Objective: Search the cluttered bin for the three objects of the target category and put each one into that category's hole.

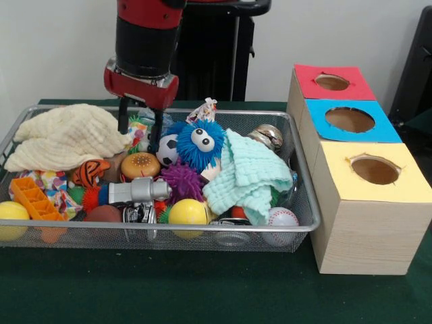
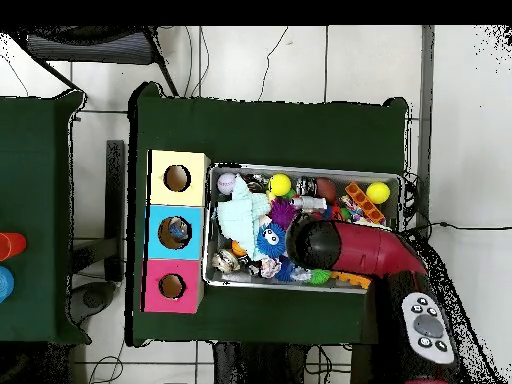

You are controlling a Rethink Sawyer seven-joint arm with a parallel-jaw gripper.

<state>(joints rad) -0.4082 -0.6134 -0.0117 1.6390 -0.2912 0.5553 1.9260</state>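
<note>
the end effector (image 1: 140,128) hangs low at the bin's (image 1: 302,226) back edge, its two dark fingers (image 1: 123,116) spread apart and dipping among the toys just behind the burger (image 1: 140,165) and beside the soccer ball (image 1: 167,150); nothing is caught between them that can be seen, so it looks empty, poised to pick or probe. the bin is full: a cream cloth (image 1: 67,137) heaped at one end, a mint cloth (image 1: 248,175) draped over the other, a blue fuzzy toy (image 1: 200,143) with googly eyes between them, a purple spiky ball (image 1: 181,179), yellow balls (image 1: 188,212) along the front wall, a baseball (image 1: 282,217), an orange block (image 1: 35,199), a tiger toy (image 1: 90,171) and a grey tool-like toy (image 1: 138,191). beside the bin stands the box row with red (image 1: 332,82), blue (image 1: 349,119) and yellow (image 1: 375,170) holes. from overhead something sits inside the blue hole (image 2: 178,231), so one item may already be sorted, though what it is cannot be told; the red and yellow holes look dark and empty. the target category is not shown, so which toys count is unclear. by my reading the task is early: at most one of three placed, and the search among the clutter remains, with the cloths likely hiding more.
</note>
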